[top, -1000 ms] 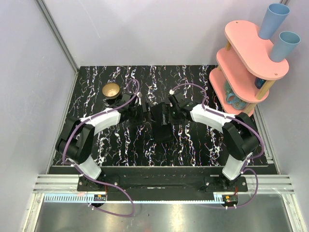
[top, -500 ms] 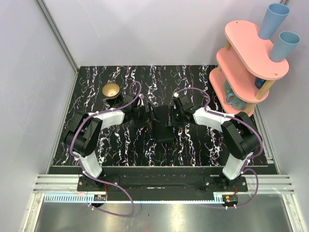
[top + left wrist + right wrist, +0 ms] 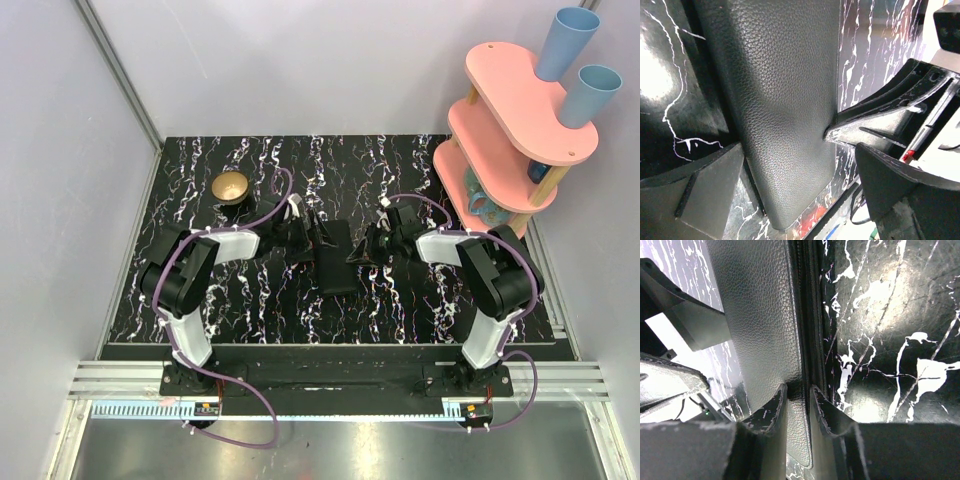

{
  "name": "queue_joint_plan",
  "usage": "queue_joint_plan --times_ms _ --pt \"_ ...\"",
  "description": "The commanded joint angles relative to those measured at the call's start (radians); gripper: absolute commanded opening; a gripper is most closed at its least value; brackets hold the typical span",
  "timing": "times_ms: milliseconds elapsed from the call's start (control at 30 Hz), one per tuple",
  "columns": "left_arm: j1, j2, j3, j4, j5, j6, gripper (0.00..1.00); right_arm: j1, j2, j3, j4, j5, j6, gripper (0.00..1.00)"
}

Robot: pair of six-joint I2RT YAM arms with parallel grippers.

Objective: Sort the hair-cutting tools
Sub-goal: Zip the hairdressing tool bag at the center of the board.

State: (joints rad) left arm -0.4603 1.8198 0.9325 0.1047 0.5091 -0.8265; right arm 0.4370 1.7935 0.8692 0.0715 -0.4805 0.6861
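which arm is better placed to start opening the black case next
Right, probably. The right gripper has its fingers pinched on the edge of the black case on its side, so it could lift that edge at once. The left gripper is wide open, straddling the case without gripping it.

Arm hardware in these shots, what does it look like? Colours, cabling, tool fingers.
Left arm and right arm: white links, black joints. A purple cable loops along each. Left tool and right tool: black wedge-shaped fingers, edges scuffed pale.
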Motion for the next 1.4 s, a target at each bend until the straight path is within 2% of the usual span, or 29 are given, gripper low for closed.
queue_joint_plan --times_ms 0,33,167,200,300,433,500,633,733,800,933,1033,1133,1233,1367 --pt "-0.008 0.087 -0.052 0.067 0.029 -0.022 0.98 0.0 0.055 0.001 0.099 -0.072 0.046 0.24" --pt "-0.008 0.093 -0.055 0.085 0.04 -0.04 0.9 -0.001 0.063 0.002 0.099 -0.076 0.05 0.24" --pt "-0.008 0.085 -0.081 0.226 0.101 -0.094 0.71 -0.004 0.098 0.001 0.099 -0.087 0.062 0.31" --pt "-0.009 0.082 -0.095 0.315 0.139 -0.106 0.71 -0.006 0.105 -0.001 0.1 -0.092 0.064 0.36" --pt "-0.017 0.067 -0.115 0.452 0.192 -0.157 0.7 -0.006 0.113 0.002 0.103 -0.098 0.062 0.4" --pt "-0.038 0.084 -0.101 0.489 0.226 -0.181 0.7 -0.007 0.112 0.014 0.09 -0.086 0.049 0.48" --pt "-0.047 0.073 -0.103 0.434 0.18 -0.157 0.66 -0.007 0.098 0.022 0.083 -0.078 0.029 0.48" --pt "-0.049 0.055 -0.112 0.36 0.129 -0.096 0.64 -0.009 0.075 0.043 0.085 -0.09 0.004 0.35" --pt "-0.049 0.036 -0.118 0.331 0.114 -0.069 0.66 -0.009 0.05 0.053 0.116 -0.127 0.01 0.17" --pt "-0.049 0.019 -0.115 0.297 0.102 -0.053 0.75 -0.009 0.017 0.051 0.126 -0.148 0.016 0.0" --pt "-0.047 -0.02 -0.104 0.216 0.069 0.032 0.97 -0.009 -0.046 0.045 0.142 -0.194 0.003 0.0" --pt "-0.046 -0.059 -0.106 0.153 0.036 0.091 0.99 -0.018 -0.085 0.024 0.209 -0.265 0.019 0.0" --pt "-0.038 -0.071 -0.124 0.168 0.068 0.101 0.99 -0.024 -0.098 0.002 0.286 -0.34 0.056 0.0" --pt "-0.015 -0.067 -0.165 0.304 0.188 0.044 0.99 -0.032 -0.12 -0.036 0.393 -0.401 0.119 0.0" --pt "0.035 -0.083 -0.271 0.626 0.404 -0.071 0.99 -0.05 -0.183 -0.052 0.448 -0.458 0.162 0.0"
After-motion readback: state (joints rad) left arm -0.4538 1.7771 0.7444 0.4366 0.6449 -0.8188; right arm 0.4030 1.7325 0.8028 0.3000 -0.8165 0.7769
